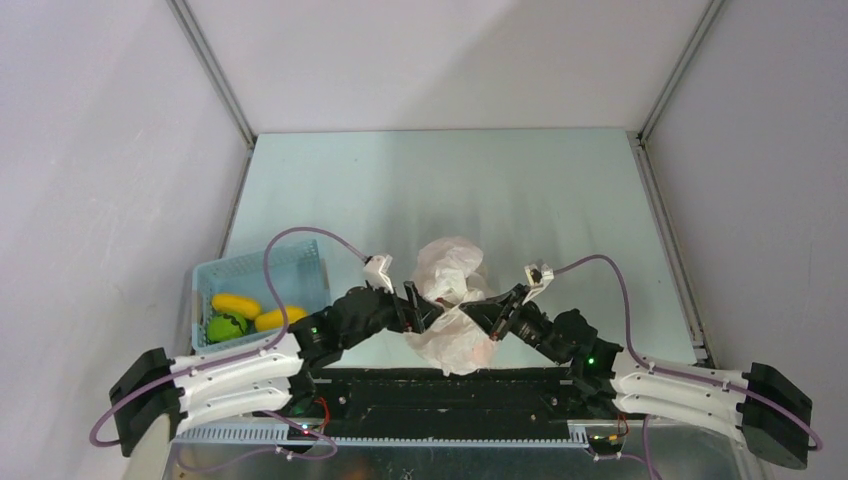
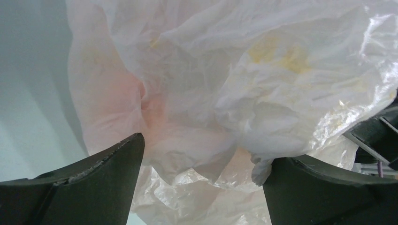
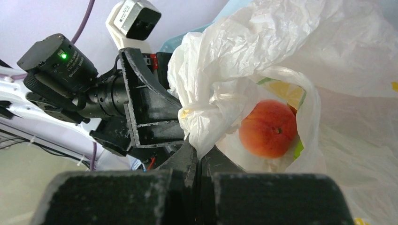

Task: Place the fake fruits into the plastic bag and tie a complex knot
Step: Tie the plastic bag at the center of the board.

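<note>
Starting with the plastic bag: lies crumpled at the near middle of the table, between the 2 grippers, mouth turned toward the right wrist camera. Shows 1 round peach-red fruit inside through the opening, plus parts of other yellow and green pieces. Cannot tell whether more lie hidden under the folds. No knot to be seen, and no handles twisted together.

Moving out to the right gripper: clamped tight on a fold of the bag's rim, pinching the film just beside the opening. Then the left gripper: spread wide and holding nothing, with bag film bulging between its 2 fingers. Touching them or just short of them, cannot tell which.

Further out, on the left: 1 light blue basket, apart from the bag, holding 3 pieces, namely 2 yellow fruits and 1 green fruit.

Judging the step: probably loading not finished, with more than 1 piece bagged in view and 3 waiting in the basket. Possibly also setting a 2-sided hold on the rim. Next calls for either closing the left fingers on the opposite side of the rim, or turning left to the basket while keeping the mouth held open on the right. Either way, go gently, so as not to drag the thin film and spill the peach-red fruit.
</note>
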`<state>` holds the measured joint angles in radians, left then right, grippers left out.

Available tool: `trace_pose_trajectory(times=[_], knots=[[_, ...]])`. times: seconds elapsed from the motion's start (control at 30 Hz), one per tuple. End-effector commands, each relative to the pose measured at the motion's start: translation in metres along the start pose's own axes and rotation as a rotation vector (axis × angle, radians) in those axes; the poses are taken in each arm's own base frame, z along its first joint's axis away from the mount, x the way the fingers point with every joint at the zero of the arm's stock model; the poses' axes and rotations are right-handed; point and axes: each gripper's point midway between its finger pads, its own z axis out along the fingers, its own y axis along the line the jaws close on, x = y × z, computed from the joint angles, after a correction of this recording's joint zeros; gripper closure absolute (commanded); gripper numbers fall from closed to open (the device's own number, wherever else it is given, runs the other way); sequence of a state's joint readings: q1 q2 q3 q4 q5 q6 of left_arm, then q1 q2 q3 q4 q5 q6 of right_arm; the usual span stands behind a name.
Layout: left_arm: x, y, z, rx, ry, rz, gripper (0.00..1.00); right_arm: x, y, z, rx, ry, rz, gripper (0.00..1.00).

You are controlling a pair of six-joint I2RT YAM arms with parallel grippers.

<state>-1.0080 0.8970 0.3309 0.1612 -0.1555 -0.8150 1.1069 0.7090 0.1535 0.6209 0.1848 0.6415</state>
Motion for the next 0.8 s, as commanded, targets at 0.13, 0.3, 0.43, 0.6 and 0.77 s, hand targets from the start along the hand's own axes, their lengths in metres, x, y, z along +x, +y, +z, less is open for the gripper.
trace_pose_trajectory(times=[0.13, 0.3, 0.43, 0.6, 0.77], knots=[[-0.057, -0.027, -0.030, 0.062, -0.174, 0.215, 0.06, -0.026, 0.020, -0.003, -0.102, -0.088, 0.060, 1.00], [-0.064, -0.036, -0.037, 0.085, -0.168, 0.303, 0.04, -0.024, 0.014, -0.002, -0.070, -0.053, 0.035, 1.00], [-0.061, -0.043, -0.028, 0.103, -0.140, 0.323, 0.09, -0.024, 0.010, -0.003, -0.036, -0.028, 0.010, 0.87], [-0.066, -0.049, -0.025, 0.120, -0.160, 0.326, 0.18, -0.025, 0.000, -0.008, 0.042, 0.025, -0.032, 0.59], [-0.066, -0.053, -0.025, 0.133, -0.155, 0.328, 0.18, -0.041, -0.001, -0.013, 0.077, 0.066, -0.083, 0.32]])
